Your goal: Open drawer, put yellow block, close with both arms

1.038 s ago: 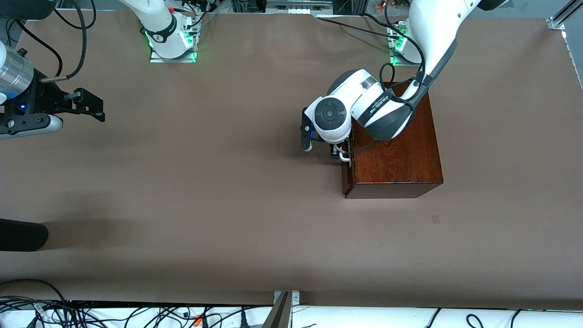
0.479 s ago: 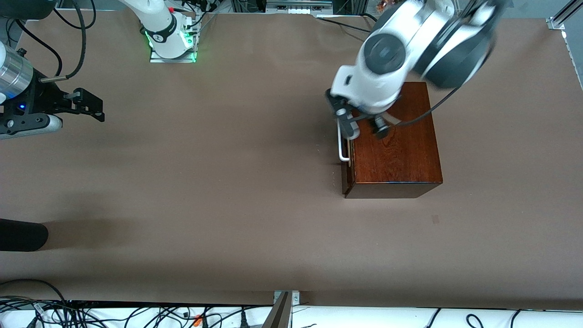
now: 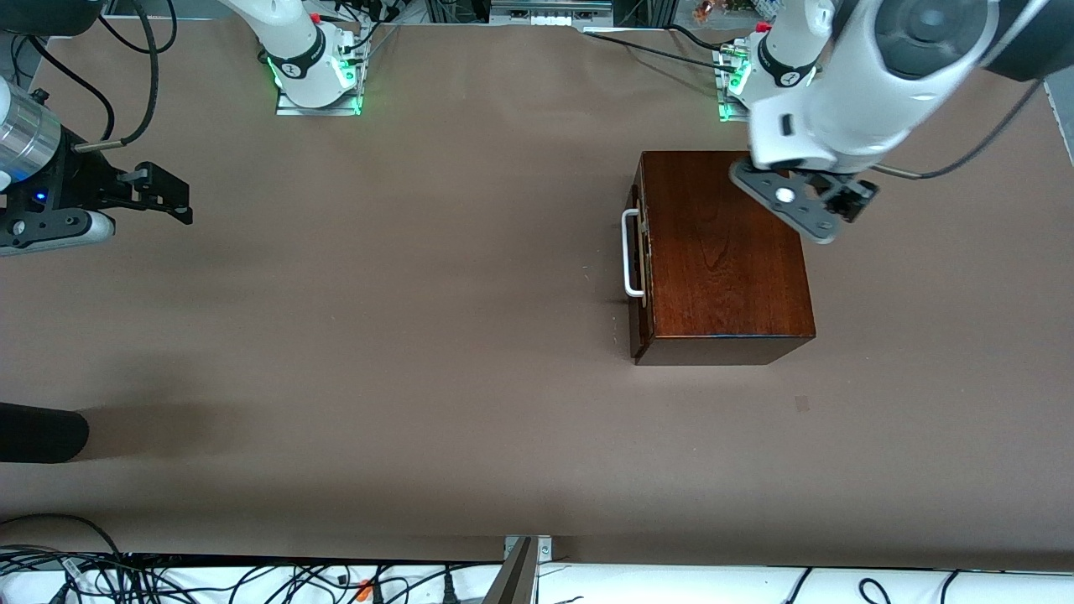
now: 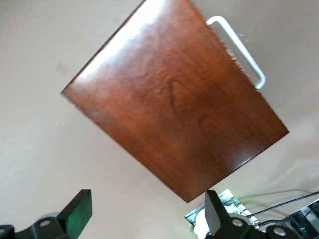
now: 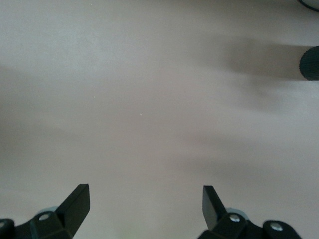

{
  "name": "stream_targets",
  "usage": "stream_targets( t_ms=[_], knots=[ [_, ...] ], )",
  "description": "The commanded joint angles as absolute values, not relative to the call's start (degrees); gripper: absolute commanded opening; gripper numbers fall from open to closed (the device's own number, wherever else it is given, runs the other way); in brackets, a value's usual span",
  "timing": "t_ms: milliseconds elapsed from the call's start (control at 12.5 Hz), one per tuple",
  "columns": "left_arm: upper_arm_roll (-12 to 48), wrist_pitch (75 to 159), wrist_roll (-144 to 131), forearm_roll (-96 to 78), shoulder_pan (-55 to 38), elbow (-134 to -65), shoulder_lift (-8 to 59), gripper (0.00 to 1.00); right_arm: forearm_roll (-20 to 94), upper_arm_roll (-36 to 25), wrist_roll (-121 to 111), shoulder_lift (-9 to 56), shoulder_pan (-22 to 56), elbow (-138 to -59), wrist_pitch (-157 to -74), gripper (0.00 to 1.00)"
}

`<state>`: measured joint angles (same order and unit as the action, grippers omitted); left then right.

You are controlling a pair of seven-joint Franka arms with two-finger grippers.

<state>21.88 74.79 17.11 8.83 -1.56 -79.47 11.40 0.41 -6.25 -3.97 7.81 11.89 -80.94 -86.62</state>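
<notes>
The dark mahogany box (image 3: 726,252) stands toward the left arm's end of the table. Its drawer is shut, with the white U-shaped handle (image 3: 630,253) facing the right arm's end. The box (image 4: 174,94) and handle (image 4: 239,50) also show in the left wrist view. My left gripper (image 3: 818,210) is up in the air over the box's top edge nearest its own base, open and empty (image 4: 147,199). My right gripper (image 3: 180,201) waits at the right arm's end of the table, open and empty (image 5: 144,194) over bare table. The yellow block is out of view.
A black rounded object (image 3: 42,432) lies at the table edge at the right arm's end, nearer the front camera; it also shows in the right wrist view (image 5: 310,62). Cables (image 3: 252,579) run along the near edge. The arm bases (image 3: 317,80) are lit green.
My left gripper has left the drawer handle, risen and swung over the box toward its own base. The drawer stays shut. The right arm has not moved.
</notes>
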Motion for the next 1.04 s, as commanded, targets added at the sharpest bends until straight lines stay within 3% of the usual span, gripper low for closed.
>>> stream_targets(
  t_ms=[0, 160, 319, 479, 719, 958],
  knots=[
    [18.7, 74.2, 16.2, 3.8, 2.5, -77.5, 11.0, 1.0, 1.3, -5.9, -3.2, 7.0, 11.3, -80.8, -85.7, 1.0],
    [7.9, 78.9, 16.1, -1.2, -0.6, -81.5, 7.5, 1.0, 1.3, -5.9, -3.2, 7.0, 11.3, -80.8, -85.8, 1.0],
    [2.0, 85.5, 12.5, -2.4, -2.6, -87.9, 2.6, 1.0, 1.3, -6.0, -3.2, 7.0, 11.3, -80.8, -85.7, 1.0],
    [1.2, 91.2, 1.1, -1.6, -3.3, -93.1, -1.9, 1.0, 1.3, -6.1, -3.2, 7.0, 11.3, -80.8, -85.7, 1.0],
    [-1.6, 92.1, -5.2, -1.9, -5.0, -97.4, -4.2, 1.0, 1.3, -6.1, -3.2, 7.0, 11.2, -80.9, -85.7, 1.0],
    [-2.3, 93.1, -4.7, -1.8, -5.2, -97.9, -4.5, 1.0, 1.3, -6.1, -3.2, 7.1, 11.2, -80.9, -85.7, 1.0]
  ],
)
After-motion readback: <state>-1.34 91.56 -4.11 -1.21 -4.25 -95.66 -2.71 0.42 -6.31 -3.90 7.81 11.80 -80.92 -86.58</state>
